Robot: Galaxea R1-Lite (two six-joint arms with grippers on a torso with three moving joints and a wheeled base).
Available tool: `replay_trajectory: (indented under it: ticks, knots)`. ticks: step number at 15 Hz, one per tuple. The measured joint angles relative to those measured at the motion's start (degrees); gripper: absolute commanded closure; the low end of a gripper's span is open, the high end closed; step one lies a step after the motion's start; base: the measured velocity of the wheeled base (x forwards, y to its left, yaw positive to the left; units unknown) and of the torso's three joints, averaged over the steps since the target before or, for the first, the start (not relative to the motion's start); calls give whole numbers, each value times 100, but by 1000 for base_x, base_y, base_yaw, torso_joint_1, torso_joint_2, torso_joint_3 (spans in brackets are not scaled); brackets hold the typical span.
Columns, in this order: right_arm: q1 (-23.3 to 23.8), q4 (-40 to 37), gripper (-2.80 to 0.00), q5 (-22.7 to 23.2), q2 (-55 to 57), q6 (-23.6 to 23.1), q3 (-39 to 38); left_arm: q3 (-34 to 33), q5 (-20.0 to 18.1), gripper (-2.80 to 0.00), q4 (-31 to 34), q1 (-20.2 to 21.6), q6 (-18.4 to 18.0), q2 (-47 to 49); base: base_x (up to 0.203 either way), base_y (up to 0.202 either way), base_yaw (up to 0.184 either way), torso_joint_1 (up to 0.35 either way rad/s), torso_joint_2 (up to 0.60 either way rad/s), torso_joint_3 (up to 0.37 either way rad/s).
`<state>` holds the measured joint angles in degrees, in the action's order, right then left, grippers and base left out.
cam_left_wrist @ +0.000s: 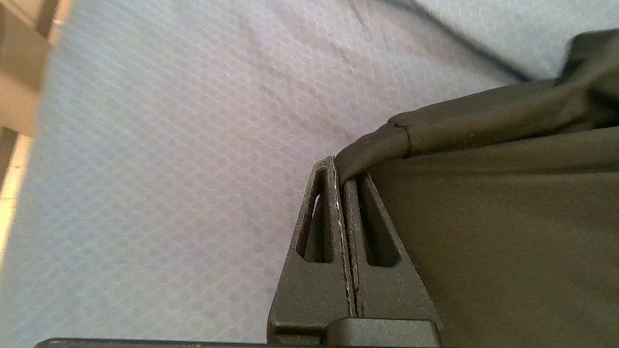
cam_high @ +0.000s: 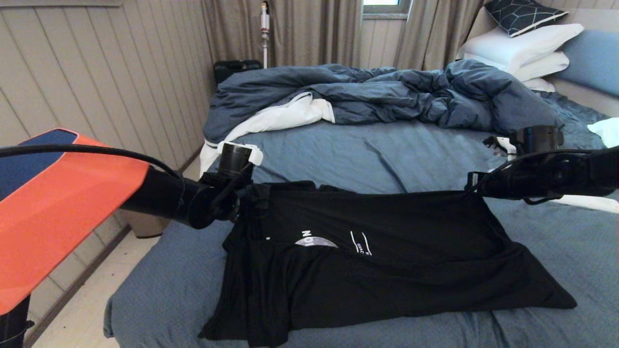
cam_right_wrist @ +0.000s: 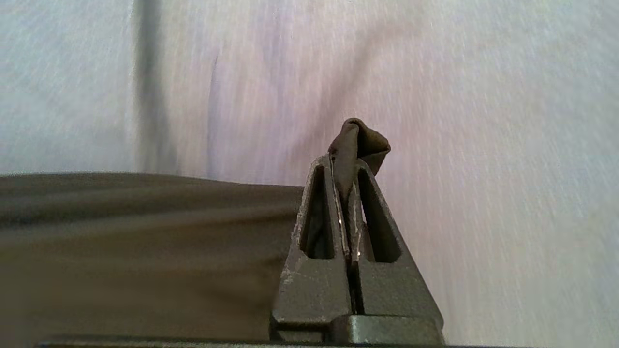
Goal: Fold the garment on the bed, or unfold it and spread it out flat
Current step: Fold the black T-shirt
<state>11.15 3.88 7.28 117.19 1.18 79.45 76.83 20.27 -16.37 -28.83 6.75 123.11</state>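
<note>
At 9 o'clock in the head view we find the left gripper (cam_left_wrist: 344, 181), its jaws clamped tight on a rolled hem corner of the large thin black T-shirt (cam_high: 387, 261). The left wrist view confirms this: black fabric is pinched between the two dark fingertips (cam_left_wrist: 319, 217), and the cloth runs away from them in a taut sheet.

At the centre, the T-shirt hangs from an upper edge stretched nearly level between the two grippers. Its lower portion lies bunched and overlapped on the slate-blue sheet of the wide bed (cam_high: 348, 154), with part of a grey print and white lettering showing at about 7 o'clock from the middle of the taut edge. The rumpled dark blue duvet (cam_high: 387, 96) lies well apart at 12 o'clock, beyond the garment.

At 3 o'clock we find the right gripper (cam_right_wrist: 355, 164), likewise closed on the garment; a small fold of black cloth protrudes past its tips in the right wrist view.

The governing relation is this: the long axis of the held edge runs from 9 to 3 o'clock, and the body of the garment lies toward 6 o'clock, below and nearer the robot than both grippers. Each arm holds one end, so neither is nearer. We judge that the coming move must carry both ends together, keeping the edge taut.
</note>
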Motion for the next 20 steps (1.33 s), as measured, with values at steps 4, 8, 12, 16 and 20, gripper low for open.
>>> replay_trajectory:
  ticks: [4, 8, 12, 16, 20]
  knots:
    - [151, 287, 0, 32, -588, -12, -694, -644, 222, 0, -221, -55, -11, -340, 0, 0, 0, 0, 0, 0]
    - [182, 937, 0, 35, -1092, -67, -1760, -1764, 284, 0, -904, -230, -22, -719, 0, 0, 0, 0, 0, 0]
    - [193, 1611, 0, 44, -1603, -159, -2896, -2847, 563, 0, -1707, -566, -23, -1111, 0, 0, 0, 0, 0, 0]
    - [254, 2195, 0, 48, -2039, -291, -3817, -3489, 834, 0, -2130, -902, -15, -1438, 0, 0, 0, 0, 0, 0]
    - [425, 2541, 0, 117, -2269, -336, -4405, -4036, 1013, 0, -2542, -1216, -13, -1566, 0, 0, 0, 0, 0, 0]
